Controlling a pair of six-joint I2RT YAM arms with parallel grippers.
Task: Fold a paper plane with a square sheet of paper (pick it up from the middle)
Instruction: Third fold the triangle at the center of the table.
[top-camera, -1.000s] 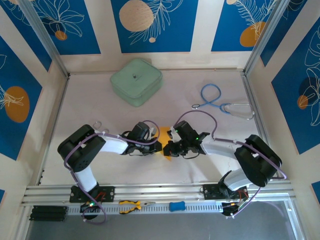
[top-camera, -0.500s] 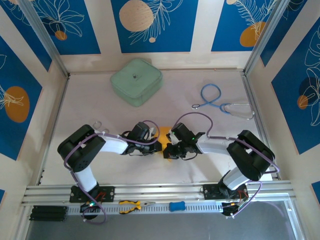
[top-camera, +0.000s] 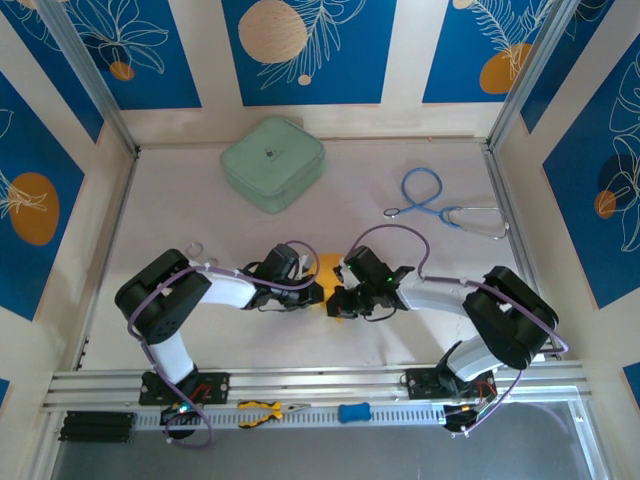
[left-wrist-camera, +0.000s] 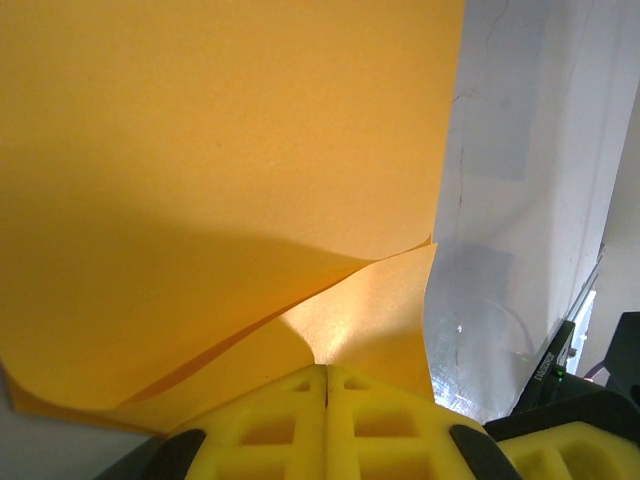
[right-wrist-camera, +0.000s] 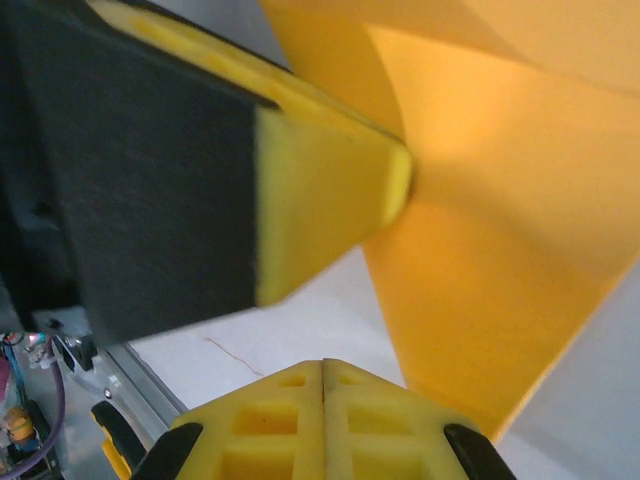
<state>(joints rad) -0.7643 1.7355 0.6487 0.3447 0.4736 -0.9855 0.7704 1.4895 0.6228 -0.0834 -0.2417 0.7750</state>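
Orange paper (left-wrist-camera: 220, 150): left pincer (left-wrist-camera: 326, 375) pinching it | right pincer (right-wrist-camera: 322, 365) closed | mint case (top-camera: 273, 163) shut

At the far side of the table (top-camera: 180, 220), left of centre: a mint-green case (top-camera: 272, 163), lying flat. To the right, well apart from it: a blue stethoscope (top-camera: 440, 205), tubing looped. Along the near rail (top-camera: 400, 375): yellow-handled pliers (top-camera: 262, 409), with a small blue block (top-camera: 353, 411) near them. On the walls: blue leaf-print panels (top-camera: 300, 50).
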